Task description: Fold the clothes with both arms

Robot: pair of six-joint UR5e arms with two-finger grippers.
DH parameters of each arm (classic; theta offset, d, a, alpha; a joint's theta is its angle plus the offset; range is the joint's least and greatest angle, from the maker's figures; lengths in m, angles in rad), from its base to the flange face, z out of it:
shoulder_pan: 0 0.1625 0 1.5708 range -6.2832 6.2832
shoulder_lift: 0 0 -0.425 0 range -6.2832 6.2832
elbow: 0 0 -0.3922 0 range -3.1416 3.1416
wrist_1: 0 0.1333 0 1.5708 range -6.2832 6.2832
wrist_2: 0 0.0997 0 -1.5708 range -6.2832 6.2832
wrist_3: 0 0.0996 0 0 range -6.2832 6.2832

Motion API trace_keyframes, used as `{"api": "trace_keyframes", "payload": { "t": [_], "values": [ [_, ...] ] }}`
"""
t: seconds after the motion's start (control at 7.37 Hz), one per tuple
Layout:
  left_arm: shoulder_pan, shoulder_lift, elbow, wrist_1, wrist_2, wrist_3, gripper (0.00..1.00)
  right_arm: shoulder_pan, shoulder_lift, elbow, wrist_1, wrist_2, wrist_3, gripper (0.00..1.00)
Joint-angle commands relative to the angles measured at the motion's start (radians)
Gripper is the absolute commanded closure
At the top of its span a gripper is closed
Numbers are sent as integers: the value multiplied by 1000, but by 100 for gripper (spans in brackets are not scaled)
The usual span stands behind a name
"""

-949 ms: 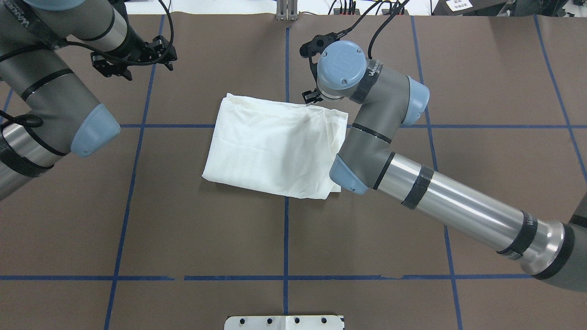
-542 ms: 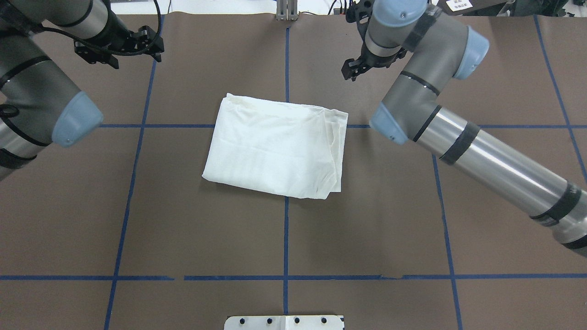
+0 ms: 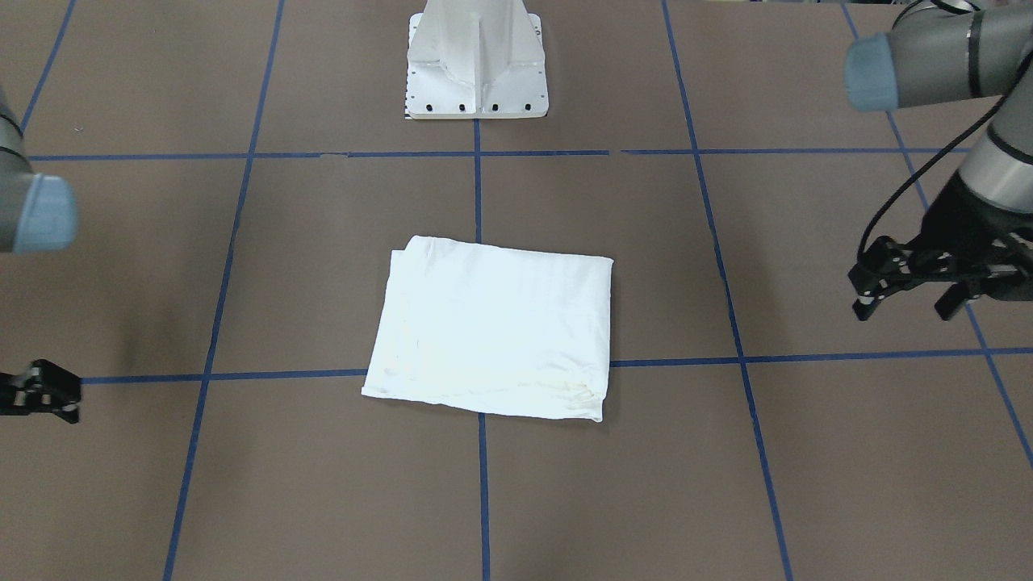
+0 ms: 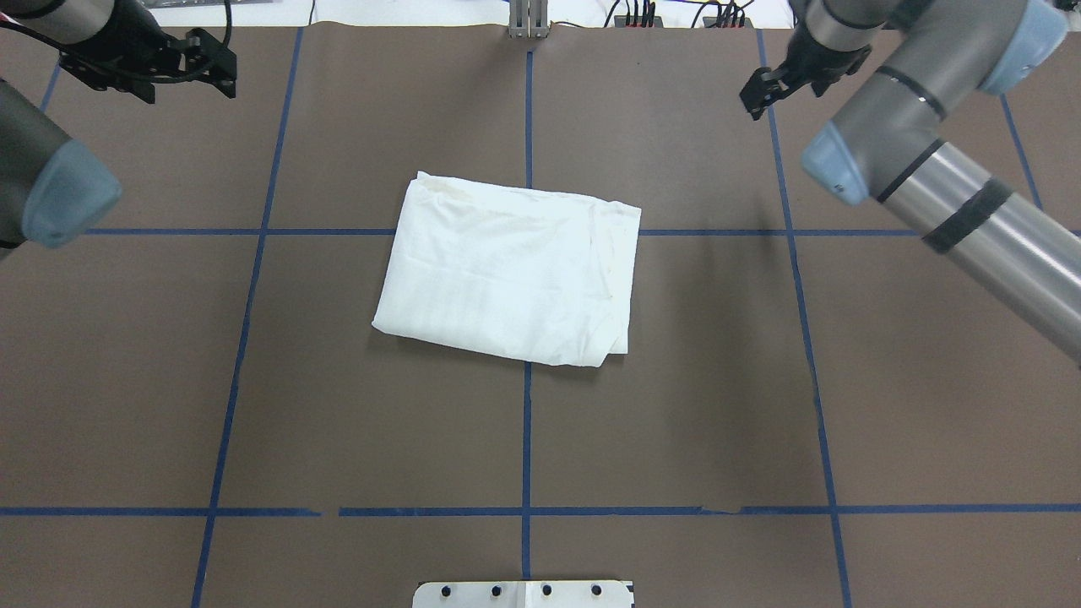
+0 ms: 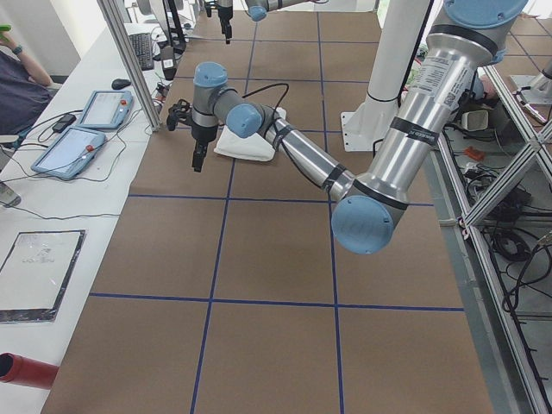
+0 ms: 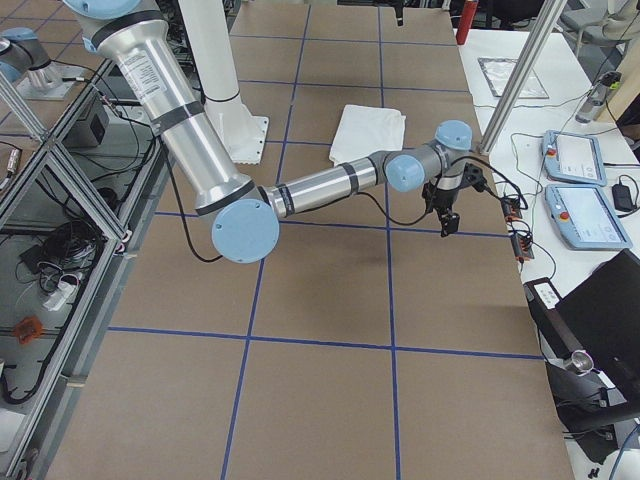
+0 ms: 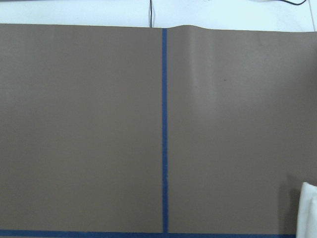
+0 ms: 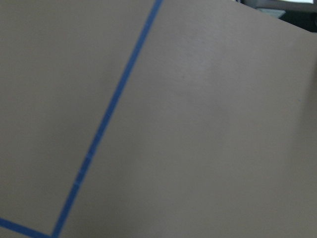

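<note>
The clothes, a white shirt (image 4: 507, 270), lie folded into a rough rectangle at the middle of the brown table (image 4: 338, 422), also in the front view (image 3: 492, 327); no text or collar shows. My left gripper (image 4: 188, 91) hangs open over the far left corner, well clear of the shirt, and shows wide apart in the front view (image 3: 904, 311). My right gripper (image 4: 753, 100) hovers near the far right, also apart from the shirt, its fingers spread wide and empty. The left wrist view catches only a white corner of the shirt (image 7: 308, 208).
A white pedestal base (image 3: 476, 64) stands at the robot's side of the table. Blue tape lines (image 4: 526, 422) grid the surface. Tablets (image 5: 86, 129) lie on the side bench past the table's far edge, where a person (image 5: 17, 82) sits.
The right gripper has left the shirt's far right edge and swung away to the far right. The left arm has drawn back further to the far left. The shirt has not moved.
</note>
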State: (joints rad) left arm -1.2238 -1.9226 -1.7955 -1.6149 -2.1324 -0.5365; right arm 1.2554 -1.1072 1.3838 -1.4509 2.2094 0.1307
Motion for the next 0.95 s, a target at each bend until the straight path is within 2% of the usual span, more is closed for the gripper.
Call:
{"api": "trace_keyframes", "payload": {
  "t": [0.0, 0.14, 0.41, 0.68, 0.81],
  "values": [
    [-132, 165, -21, 0, -44, 340, 1, 149, -127, 59, -153, 59, -257, 0],
    [-160, 222, -25, 3, -43, 431, 1, 177, -211, 125, -211, 53, -329, 0],
    [-250, 295, -27, -10, -69, 435, 1, 229, -368, 263, -206, 50, -320, 0],
    [-261, 286, -19, -32, -54, 403, 1, 225, -381, 256, -206, 24, -283, 0],
    [-263, 298, 19, -48, -20, 403, 1, 228, -405, 254, -204, 16, -295, 0]
  ]
}}
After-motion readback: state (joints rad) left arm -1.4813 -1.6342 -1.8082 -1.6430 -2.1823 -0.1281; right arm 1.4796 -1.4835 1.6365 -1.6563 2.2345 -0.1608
